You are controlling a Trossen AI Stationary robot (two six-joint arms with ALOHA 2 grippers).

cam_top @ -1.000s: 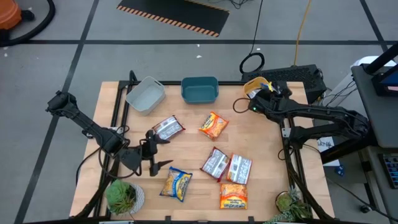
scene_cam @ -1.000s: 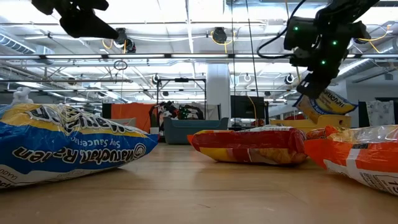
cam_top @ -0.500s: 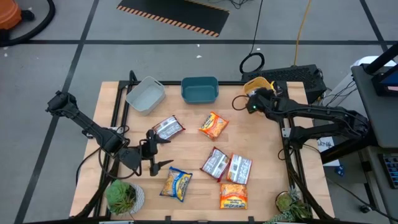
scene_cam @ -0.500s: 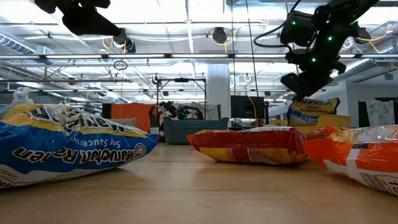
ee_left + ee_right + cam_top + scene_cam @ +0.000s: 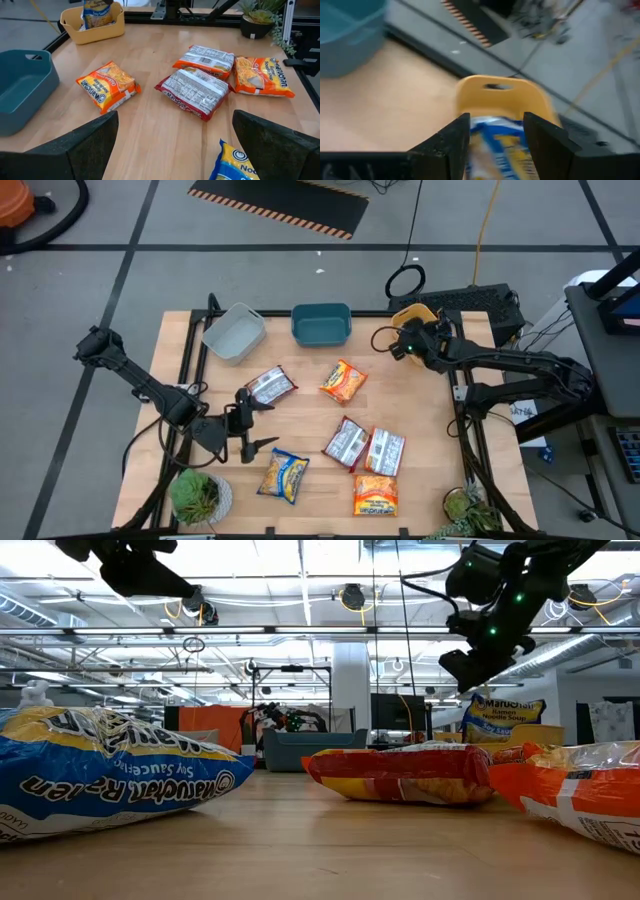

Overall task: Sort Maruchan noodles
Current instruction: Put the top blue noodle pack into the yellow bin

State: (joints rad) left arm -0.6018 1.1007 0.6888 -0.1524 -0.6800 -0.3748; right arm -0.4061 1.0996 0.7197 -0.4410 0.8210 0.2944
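Note:
Six ramen packets lie flat on the wooden table: silver-red (image 5: 270,385), orange (image 5: 343,380), silver-red (image 5: 347,443), silver-white (image 5: 384,450), orange (image 5: 375,495) and yellow-blue (image 5: 284,475). Another yellow-blue packet (image 5: 505,720) stands on end in the yellow tub (image 5: 415,315). My right gripper (image 5: 398,345) (image 5: 470,670) hovers open, above this tub and to its left; in the right wrist view its fingers frame the packet (image 5: 497,145) without touching it. My left gripper (image 5: 262,425) waits open above the table, by the left silver-red packet.
A grey tub (image 5: 234,332) and a teal tub (image 5: 321,325) stand along the far edge, left of the yellow tub (image 5: 92,22). Potted plants sit at the near left corner (image 5: 198,495) and the near right corner (image 5: 468,510). Bare wood lies between the teal tub and the packets.
My right gripper has let go of the yellow-blue packet, which hung tilted from it a second ago. That packet now stands in the yellow tub. The gripper has since moved toward the table's left, clear of the packet.

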